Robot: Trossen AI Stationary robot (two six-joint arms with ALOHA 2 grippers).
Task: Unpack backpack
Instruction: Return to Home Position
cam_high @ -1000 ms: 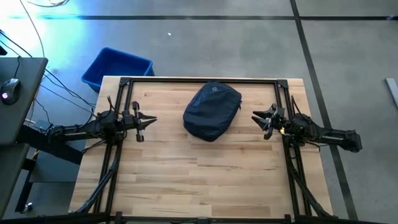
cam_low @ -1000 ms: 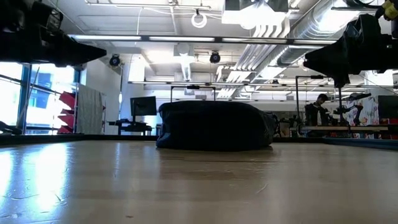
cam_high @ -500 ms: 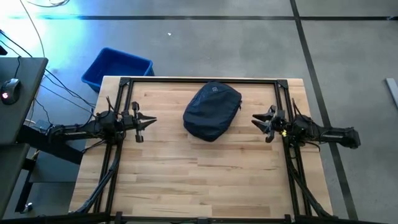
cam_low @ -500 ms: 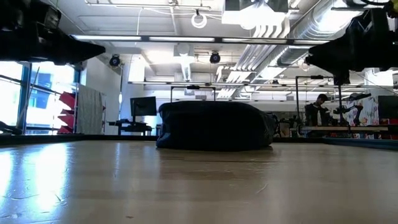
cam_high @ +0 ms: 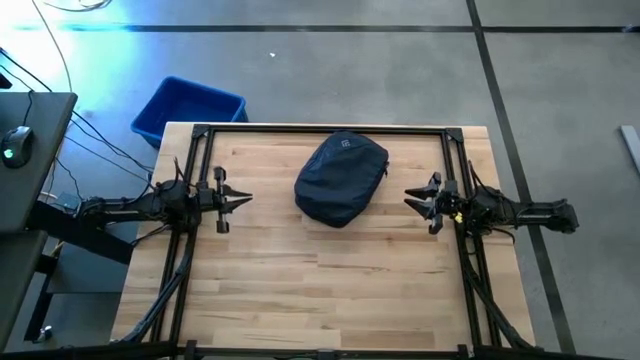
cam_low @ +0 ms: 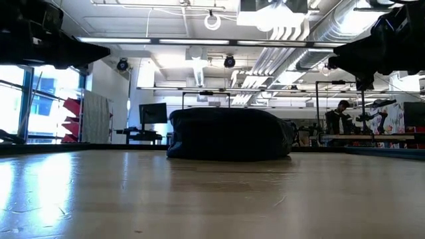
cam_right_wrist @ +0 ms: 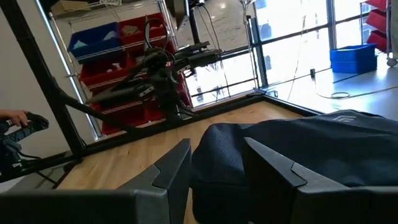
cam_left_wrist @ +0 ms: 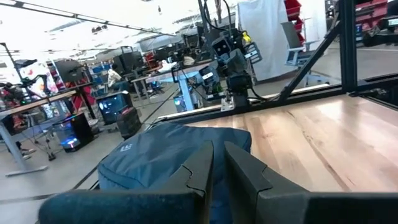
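The backpack (cam_high: pixel 340 178) lies on the wooden surface (cam_high: pixel 320 285), directly between the two hands and touching neither. It is a dark, rounded bundle with its small pale logo facing up. It sits ahead of each hand's fingertips, with bare wood showing on both sides of it.

The left hand (cam_high: pixel 243 199) hangs above the surface to one side of the backpack and points straight at it. Its fingers (cam_left_wrist: pixel 200 171) are drawn in with only a thin slit between them, and they grip nothing. The right hand (cam_high: pixel 410 195) hangs opposite, facing the backpack from the other side. Its fingers (cam_right_wrist: pixel 173 167) are only a little apart and hold nothing.

Seen from surface level, both hands hang well above the wood, and the backpack rests flat below and between them.

Behind the left hand, off the corner of the surface, a blue plastic bin (cam_high: pixel 188 110) stands on the floor. Far beyond the right hand, a person (cam_low: pixel 342 114) stands at a workbench in the room.
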